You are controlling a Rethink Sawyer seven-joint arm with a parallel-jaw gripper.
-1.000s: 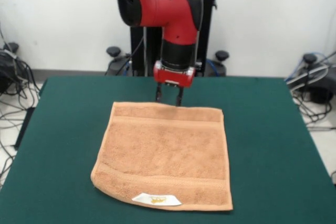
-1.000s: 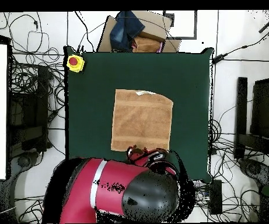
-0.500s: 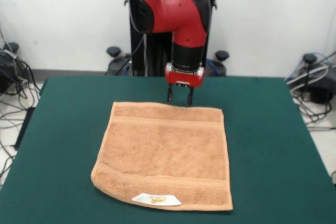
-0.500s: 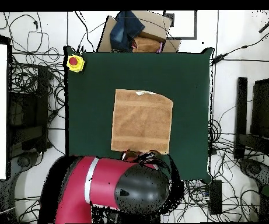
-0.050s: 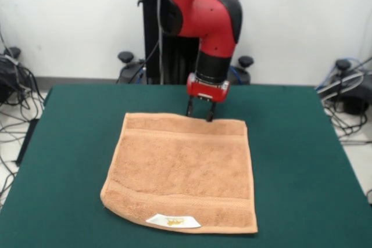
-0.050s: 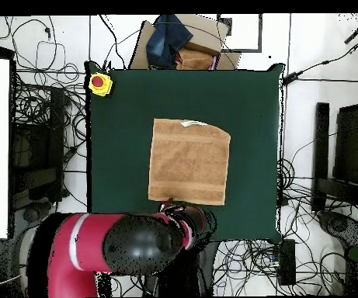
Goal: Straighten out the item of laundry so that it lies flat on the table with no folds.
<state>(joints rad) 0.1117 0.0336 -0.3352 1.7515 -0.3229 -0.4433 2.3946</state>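
Note:
The item of laundry (image 5: 183,172) is an orange-tan towel spread out on the green table (image 5: 302,161), with a white label (image 5: 173,220) on its near edge. Its near left corner looks slightly rolled under. My gripper (image 5: 199,115) hangs over the towel's far edge, right of its middle, fingers apart and holding nothing. In the overhead view the towel (image 6: 189,161) lies mid-table (image 6: 119,140) and the arm covers the gripper just below the towel's lower edge.
A yellow box with a red button (image 6: 99,83) sits at the table's upper left corner in the overhead view. Cardboard and blue cloth (image 6: 175,39) lie beyond the table's top edge. Cables surround the table on the floor.
The gripper has shifted along the towel's far edge, rightward in the front view, and the arm has swung with it. The towel has not moved.

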